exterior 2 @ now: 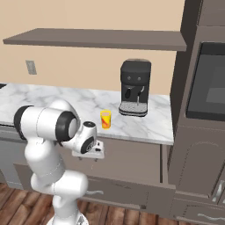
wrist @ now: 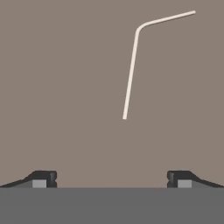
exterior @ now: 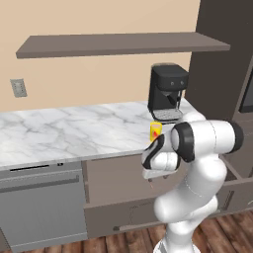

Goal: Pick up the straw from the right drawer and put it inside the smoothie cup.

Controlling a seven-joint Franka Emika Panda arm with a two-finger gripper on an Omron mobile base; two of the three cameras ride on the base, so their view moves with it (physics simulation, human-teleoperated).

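The claw [wrist: 112, 179] is wide open. The straw [wrist: 131, 70] looks light and thin; grab its long straight part.

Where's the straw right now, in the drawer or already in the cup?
In the drawer. The hand view shows the straw lying flat on the brown floor of the right drawer, jaws spread wide and empty above it. The smoothie cup stands on the counter.

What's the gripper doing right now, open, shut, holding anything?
Gripper: open, fingers spread wide, holding nothing; straw lies ahead on the drawer floor.
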